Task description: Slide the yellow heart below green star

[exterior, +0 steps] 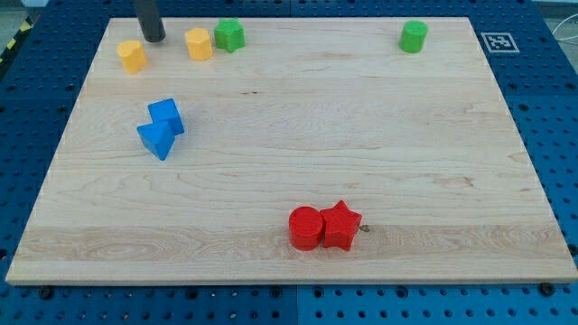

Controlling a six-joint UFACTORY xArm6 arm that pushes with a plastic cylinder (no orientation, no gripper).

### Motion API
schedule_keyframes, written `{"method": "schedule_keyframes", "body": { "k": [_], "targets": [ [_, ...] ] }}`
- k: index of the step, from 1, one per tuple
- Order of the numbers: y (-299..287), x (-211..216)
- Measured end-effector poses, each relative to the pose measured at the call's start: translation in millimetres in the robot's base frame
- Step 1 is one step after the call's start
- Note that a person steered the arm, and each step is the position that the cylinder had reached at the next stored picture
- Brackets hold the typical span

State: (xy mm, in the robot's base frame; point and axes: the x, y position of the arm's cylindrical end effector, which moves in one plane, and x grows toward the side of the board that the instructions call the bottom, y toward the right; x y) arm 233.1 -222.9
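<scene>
The yellow heart [132,56] lies near the board's top left corner. A second yellow block [199,43], which looks like a pentagon, sits to its right and is just left of the green star [229,34] at the top edge. My tip [152,39] stands between the two yellow blocks, just up and to the right of the yellow heart, with a small gap to it. It is left of the pentagon and well left of the green star.
A green cylinder [414,36] stands at the top right. A blue cube [166,116] and a blue triangular block [156,138] touch at the left middle. A red cylinder [305,227] and a red star [341,226] touch near the bottom edge.
</scene>
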Motion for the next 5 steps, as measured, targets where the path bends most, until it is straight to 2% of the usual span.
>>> {"method": "schedule_keyframes", "body": {
  "k": [2, 3, 5],
  "targets": [
    [-72.9, 37.6],
    [-36.7, 63.2],
    [83.4, 78.0]
  ]
}}
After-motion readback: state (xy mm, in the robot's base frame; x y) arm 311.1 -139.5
